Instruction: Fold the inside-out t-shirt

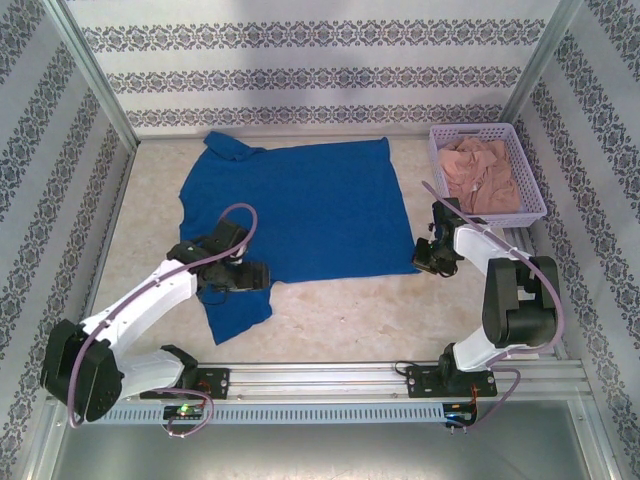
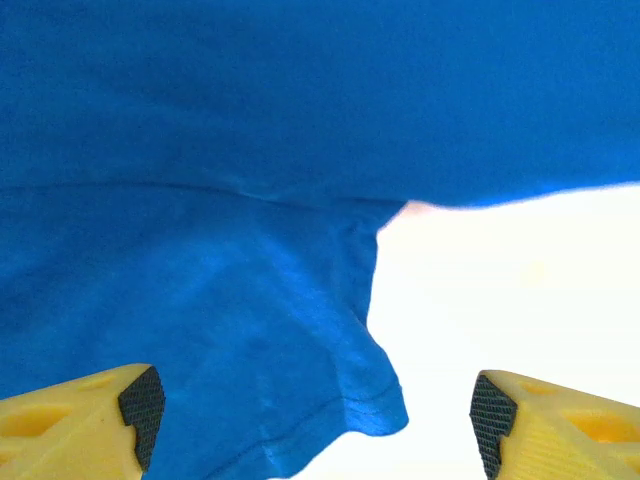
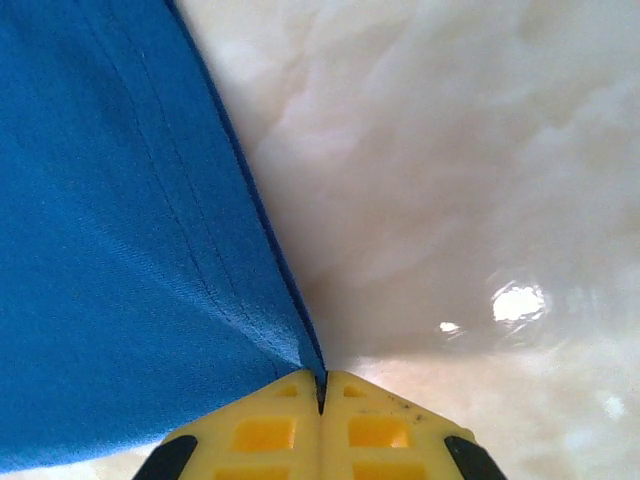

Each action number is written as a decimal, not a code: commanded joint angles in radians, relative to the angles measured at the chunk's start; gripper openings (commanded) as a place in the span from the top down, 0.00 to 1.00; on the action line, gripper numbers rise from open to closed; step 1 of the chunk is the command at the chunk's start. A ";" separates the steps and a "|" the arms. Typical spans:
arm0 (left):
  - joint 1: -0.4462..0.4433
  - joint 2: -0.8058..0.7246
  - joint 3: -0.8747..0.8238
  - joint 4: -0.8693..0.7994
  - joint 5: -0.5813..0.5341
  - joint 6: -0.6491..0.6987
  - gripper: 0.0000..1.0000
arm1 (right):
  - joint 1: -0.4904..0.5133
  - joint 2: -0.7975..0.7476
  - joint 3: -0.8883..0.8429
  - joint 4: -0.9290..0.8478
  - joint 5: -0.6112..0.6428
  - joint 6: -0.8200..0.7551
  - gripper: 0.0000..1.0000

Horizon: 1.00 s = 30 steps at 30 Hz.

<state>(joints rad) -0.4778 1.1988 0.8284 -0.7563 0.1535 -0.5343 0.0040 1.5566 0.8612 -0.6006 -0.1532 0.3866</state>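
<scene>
- The inside-out t-shirt (image 1: 300,210) is royal blue and short-sleeved. It lies spread flat on the pale, marbled table (image 1: 340,320), from the middle towards the far wall and slightly left of centre.
- It lies sideways: the neck end points left and the straight bottom hem (image 3: 215,260) runs along its right side.
- One sleeve (image 1: 238,312) juts towards the near edge at the lower left. The other sleeve (image 1: 218,146) pokes out at the far left corner.
- The body of the shirt lies mostly smooth, with a few shallow creases. Its near edge runs almost straight across the table.
- In the right wrist view the cloth is a fine knit, with two parallel lines of stitching running just inside the hem's edge.
- In the left wrist view the near sleeve fans out from a seam where it joins the body. A single line of stitching follows the sleeve's cuff.
- The left gripper (image 2: 312,415) hangs over that near sleeve with its jaws spread wide. One yellow finger is over blue cloth and the other is over bare table. I cannot tell whether the first touches the fabric; the second does not.
- The right gripper (image 3: 322,385) sits at the shirt's near right corner, its jaws pressed together and pinching the very tip of the hem corner.
- A lilac basket (image 1: 535,195) stands at the far right of the table, apart from the shirt, and holds a crumpled pinkish-beige garment (image 1: 480,170).
</scene>
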 commanded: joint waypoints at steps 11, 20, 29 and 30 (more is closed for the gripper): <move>-0.268 -0.002 -0.092 -0.137 -0.080 -0.135 0.26 | -0.013 0.000 0.002 0.022 -0.014 -0.019 1.00; -0.266 -0.152 -0.234 -0.183 -0.283 -0.414 0.33 | 0.010 -0.023 0.002 0.026 -0.040 -0.022 1.00; -0.164 -0.314 -0.397 -0.173 -0.224 -0.560 0.45 | 0.011 -0.059 0.001 0.033 -0.074 -0.021 1.00; -0.164 -0.295 -0.393 -0.175 -0.222 -0.562 0.45 | 0.011 -0.063 -0.001 0.034 -0.077 -0.020 1.00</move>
<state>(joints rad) -0.6582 0.8864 0.4355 -0.8944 -0.0803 -1.0279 0.0044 1.5223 0.8608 -0.5713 -0.2047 0.3752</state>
